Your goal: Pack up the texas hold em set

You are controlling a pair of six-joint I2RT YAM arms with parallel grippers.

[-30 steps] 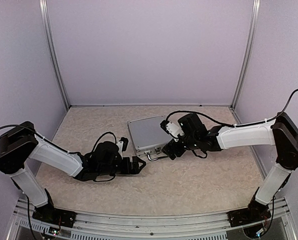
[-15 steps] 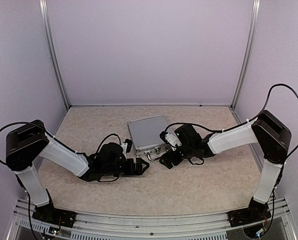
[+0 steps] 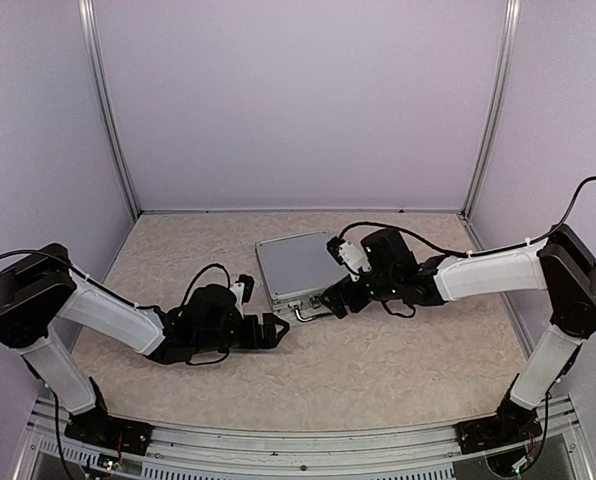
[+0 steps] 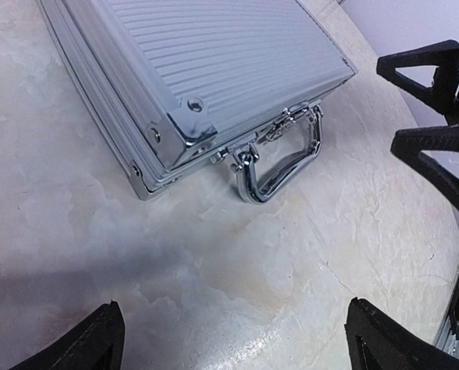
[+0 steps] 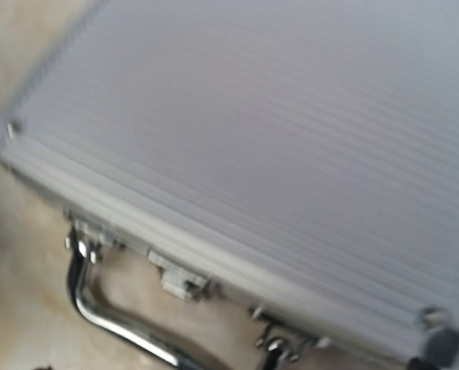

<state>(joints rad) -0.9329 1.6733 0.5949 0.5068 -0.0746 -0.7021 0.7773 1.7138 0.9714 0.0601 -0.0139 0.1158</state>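
Silver case (image 3: 293, 265) shut; its handle (image 3: 309, 312) between left gripper (image 3: 277, 330) and right gripper (image 3: 334, 300), both released.

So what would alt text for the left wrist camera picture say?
A closed ribbed silver aluminium case lies on a beige marbled table, its curved chrome handle facing the camera. The left gripper shows black jaws wide open at the bottom corners, touching nothing.

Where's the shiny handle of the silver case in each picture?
Top external: handle in the centre, on the silver case's near edge.
Left wrist: handle upper middle, under the case's front.
Right wrist: handle bottom left, blurry.
Shared landmark: the case's ribbed lid.
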